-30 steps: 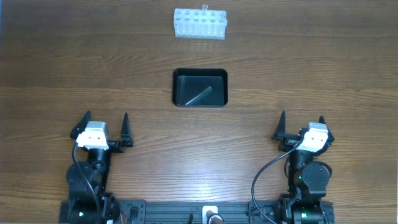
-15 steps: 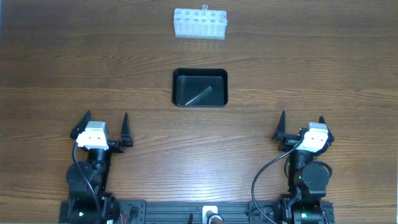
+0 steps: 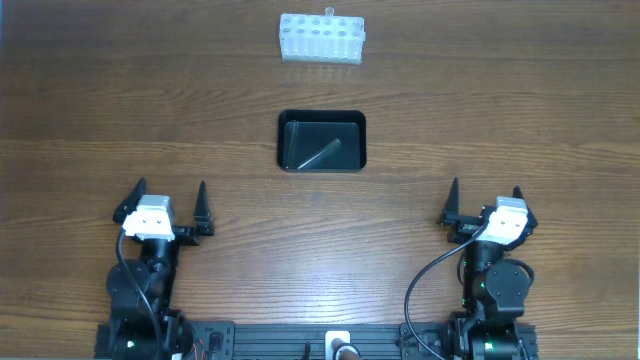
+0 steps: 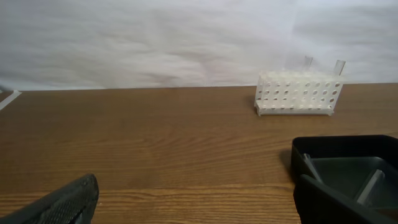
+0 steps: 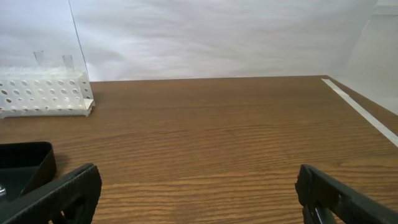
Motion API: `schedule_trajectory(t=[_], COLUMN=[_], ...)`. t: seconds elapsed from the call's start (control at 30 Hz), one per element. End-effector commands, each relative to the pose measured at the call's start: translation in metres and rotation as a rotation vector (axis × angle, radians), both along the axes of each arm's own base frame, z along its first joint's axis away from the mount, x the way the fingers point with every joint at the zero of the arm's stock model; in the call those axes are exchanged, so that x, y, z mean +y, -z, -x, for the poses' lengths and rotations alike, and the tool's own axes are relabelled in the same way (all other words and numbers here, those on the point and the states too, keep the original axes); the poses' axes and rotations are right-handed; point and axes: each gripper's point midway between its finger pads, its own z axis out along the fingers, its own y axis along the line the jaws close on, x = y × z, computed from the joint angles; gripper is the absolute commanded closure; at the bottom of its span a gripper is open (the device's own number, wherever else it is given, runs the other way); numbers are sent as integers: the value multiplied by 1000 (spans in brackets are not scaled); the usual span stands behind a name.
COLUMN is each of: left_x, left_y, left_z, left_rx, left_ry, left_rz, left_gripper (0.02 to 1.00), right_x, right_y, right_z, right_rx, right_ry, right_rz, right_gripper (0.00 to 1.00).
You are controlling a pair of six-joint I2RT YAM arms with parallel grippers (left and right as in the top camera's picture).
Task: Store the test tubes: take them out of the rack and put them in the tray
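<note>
- Top: white perforated plastic rack point(image 3: 322, 38) on the far side of the wooden counter point(image 3: 500, 100). Black rectangular plastic tray point(image 3: 322, 114) sits nearer, apart from it, with two clear test tubes point(image 3: 320, 155) lying inside. Left gripper point(image 3: 170, 185) and right gripper point(image 3: 487, 186) both open, empty.
- Left wrist: two upright tubes point(image 4: 339, 65) at one end of the rack.
- Right wrist: rack stands beyond a tray corner.

A white rack point(image 3: 322, 38) stands at the far side of the wooden worktop point(image 3: 100, 100), with 2 test tubes point(image 3: 329, 12) upright in it. Nearer the 2 arms, a black tray point(image 3: 322, 114) holds 2 tubes. The left hand point(image 3: 169, 190) and right hand point(image 3: 486, 190) sit well apart, fingers spread.
</note>
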Motion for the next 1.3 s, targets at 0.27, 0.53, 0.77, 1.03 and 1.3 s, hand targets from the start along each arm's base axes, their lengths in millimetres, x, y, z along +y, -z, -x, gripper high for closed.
schedule_trajectory(t=[0.27,0.53,0.77,1.03,1.3], left_x=[0,0,0,0,0], left_y=[2,2,2,2,2], left_z=[0,0,0,0,0], left_rx=[3,3,3,3,3], left_ry=[5,5,5,5,5], left_rz=[-14,-14,-14,-14,-14], left_gripper=[20,20,18,18,18], right_x=[41,118,207,255,276], right_y=[-32,-35,-16,12,13], right_z=[-41,-122,-175,-241,-299], right_rx=[-41,147,271,458,509], right_ry=[-228,-391,-526,-501,-444], right_rz=[-96,-113,-103,-164,-149], right_gripper=[9,7,9,7,7])
